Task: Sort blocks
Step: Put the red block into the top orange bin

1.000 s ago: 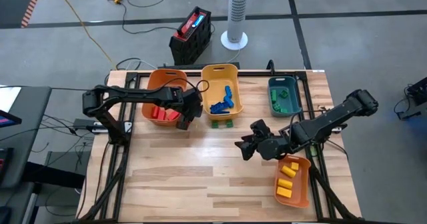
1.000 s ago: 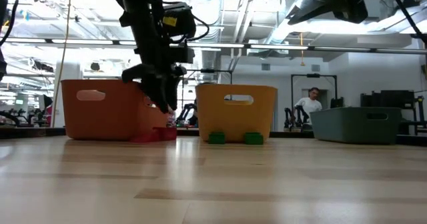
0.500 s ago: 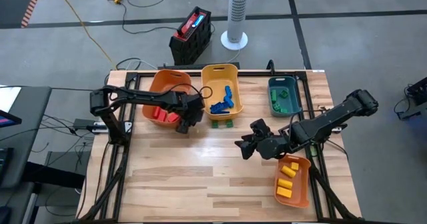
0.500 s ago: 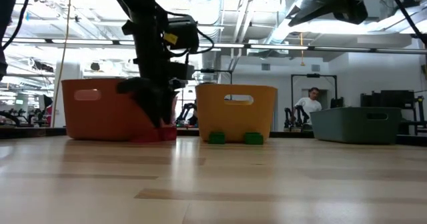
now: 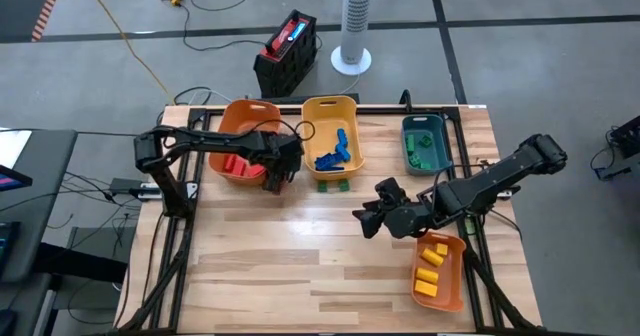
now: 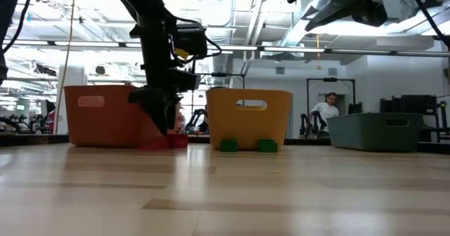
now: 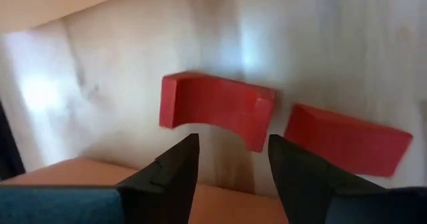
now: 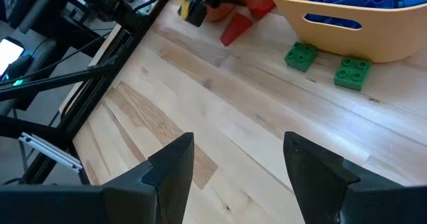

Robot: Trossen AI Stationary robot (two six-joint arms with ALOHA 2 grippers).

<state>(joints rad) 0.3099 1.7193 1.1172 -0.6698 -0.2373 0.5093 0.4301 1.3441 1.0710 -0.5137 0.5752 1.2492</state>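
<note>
Two red blocks lie flat on the table by the orange bin's (image 5: 240,116) near right corner: an arch-shaped one (image 7: 217,107) and a flat one (image 7: 347,139). My left gripper (image 7: 230,144) hangs open just above the arch block, pointing steeply down (image 6: 166,127), and touches nothing. Two green blocks (image 8: 301,55) (image 8: 351,73) lie on the table before the yellow bin (image 5: 345,106). My right gripper (image 5: 365,221) waits open above the table's middle right.
The orange bin holds red blocks, the yellow bin blue blocks (image 5: 333,156), the teal bin (image 5: 408,141) green ones. A second orange bin (image 5: 455,276) with yellow blocks stands near right. Bare wood lies along the near side. A person (image 6: 327,109) stands far behind the table.
My left gripper has sunk toward the red blocks in front of the orange bin and has rolled a little about its own line. The red blocks lie where they were.
</note>
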